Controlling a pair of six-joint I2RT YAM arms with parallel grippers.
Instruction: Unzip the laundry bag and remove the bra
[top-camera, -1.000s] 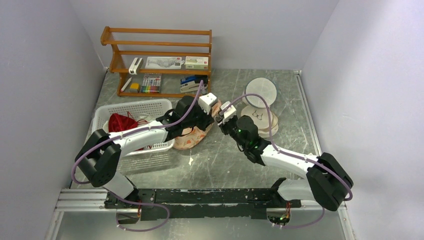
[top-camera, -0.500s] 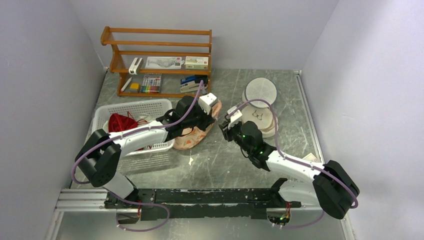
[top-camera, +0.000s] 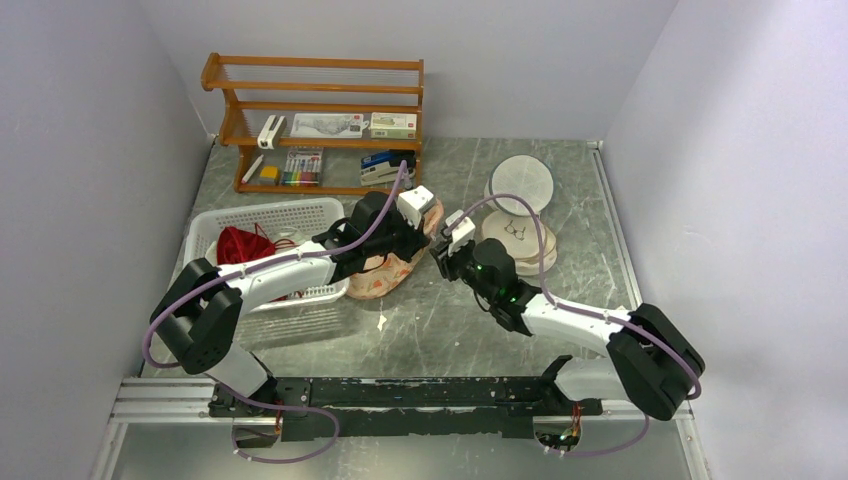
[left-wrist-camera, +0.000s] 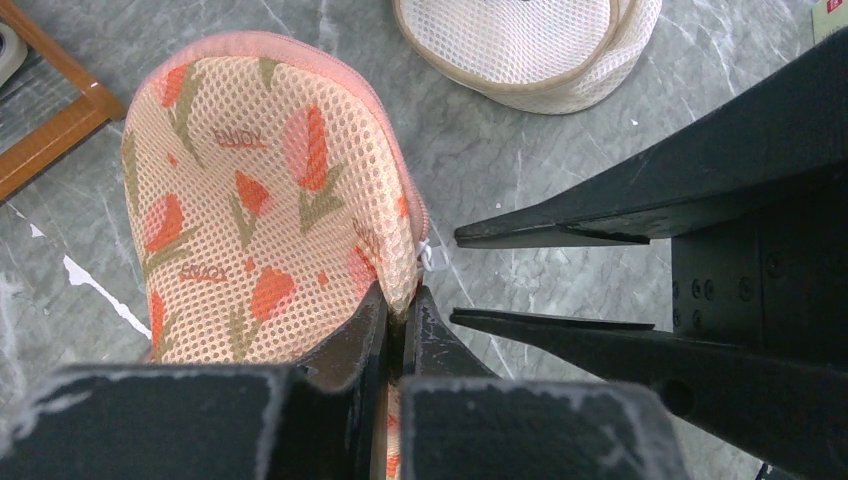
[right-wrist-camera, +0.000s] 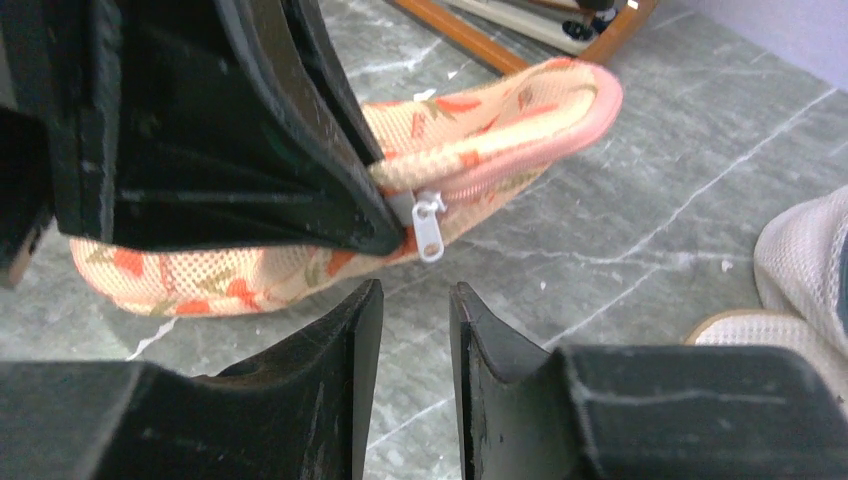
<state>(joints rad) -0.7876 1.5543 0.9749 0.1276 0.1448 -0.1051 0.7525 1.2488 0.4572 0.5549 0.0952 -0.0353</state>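
Observation:
The peach-pink laundry bag (top-camera: 383, 277) with orange-red motifs is at the right of the basket, its edge held up by my left gripper, its zip closed as far as shows. My left gripper (left-wrist-camera: 403, 303) is shut on the bag's (left-wrist-camera: 250, 190) edge next to the white zipper pull (left-wrist-camera: 432, 256). My right gripper (right-wrist-camera: 415, 290) is open a little and empty. Its tips sit just short of the zipper pull (right-wrist-camera: 430, 225) on the bag (right-wrist-camera: 480, 130). In the top view the right gripper (top-camera: 441, 262) is just right of the left gripper (top-camera: 427, 238). The bra is hidden.
A white basket (top-camera: 300, 215) with a dark red garment (top-camera: 243, 243) stands at the left. A wooden shelf (top-camera: 315, 120) with stationery is at the back. Two cream round pouches (top-camera: 522, 180) (top-camera: 522, 245) lie right of the grippers; one shows in the left wrist view (left-wrist-camera: 530, 50).
My right gripper drew back to the right half a second ago and has now come back left toward the bag's zipper pull. The left arm and the bag have not moved.

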